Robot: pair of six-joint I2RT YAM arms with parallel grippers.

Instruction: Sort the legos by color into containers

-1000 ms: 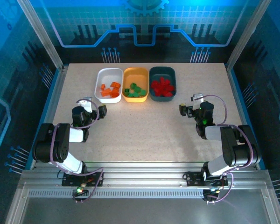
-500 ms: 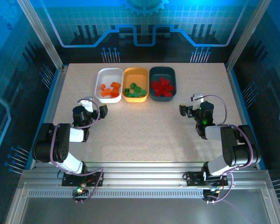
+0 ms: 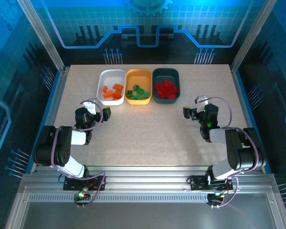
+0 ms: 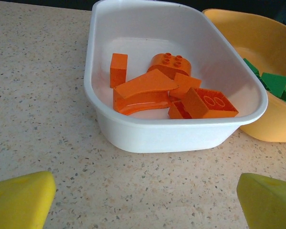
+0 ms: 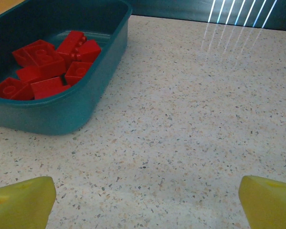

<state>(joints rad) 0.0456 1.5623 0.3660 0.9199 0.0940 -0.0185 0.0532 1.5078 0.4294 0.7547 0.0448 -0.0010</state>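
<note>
Left pincer (image 4: 144, 200) and right pincer (image 5: 145, 202) both stood spread wide, with nothing between their yellow tips. Every brick we could see lay inside a tray: the orange bricks (image 4: 157, 93) were heaped in the white tray (image 4: 181, 138), the green bricks (image 3: 138, 92) lay in the yellow tray (image 3: 138, 74) beside it, and the red bricks (image 5: 47, 67) lay in the teal tray (image 5: 52, 119) at the right end of the row. The three trays sat side by side along the far part of the table (image 3: 148, 138). The left pincer hung low just short of the white tray's near wall, and the right pincer faced the teal tray's near corner from somewhat farther off. Over the last second little had changed. The left pincer had edged slightly toward the trays, the right had kept its place, and no brick had shifted. We judged from this that the sorting was done, each colour in its own tray, and that the arms had nothing left to fetch and needed only to draw back.
</note>
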